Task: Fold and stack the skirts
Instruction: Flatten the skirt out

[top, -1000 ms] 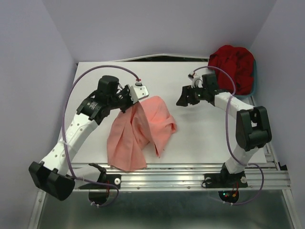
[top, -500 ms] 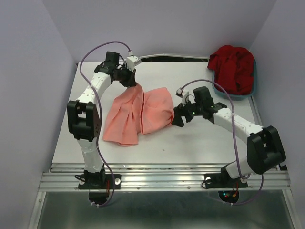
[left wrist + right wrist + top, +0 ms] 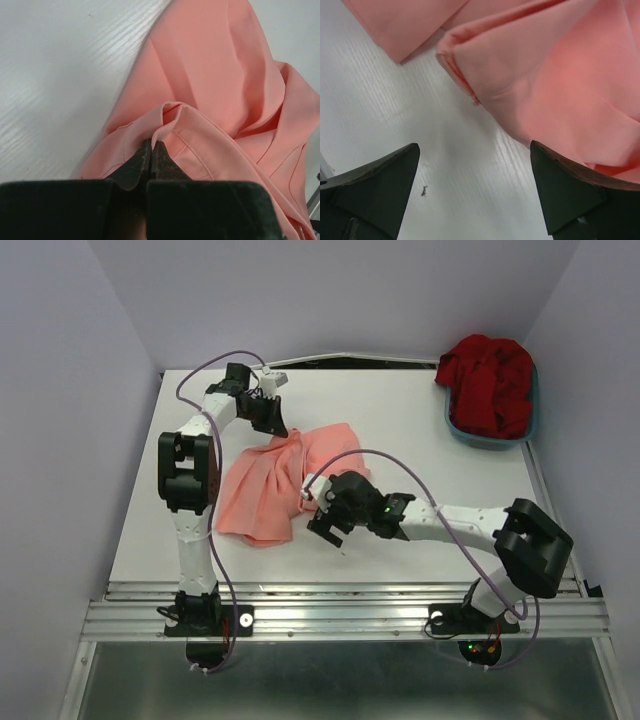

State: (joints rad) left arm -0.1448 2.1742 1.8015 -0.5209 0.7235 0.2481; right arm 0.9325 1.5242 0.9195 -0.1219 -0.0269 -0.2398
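Pink skirt (image 3: 260,495) is clamped at its far edge by the left gripper (image 3: 151,146); the right gripper (image 3: 473,146), jaws apart, may snag just one bunched layer

White tubular links and black joint housings on left arm (image 3: 207,418) and right arm (image 3: 462,523), thin purple cables (image 3: 205,368) looping alongside, matte black wedge-shaped fingers (image 3: 372,182).
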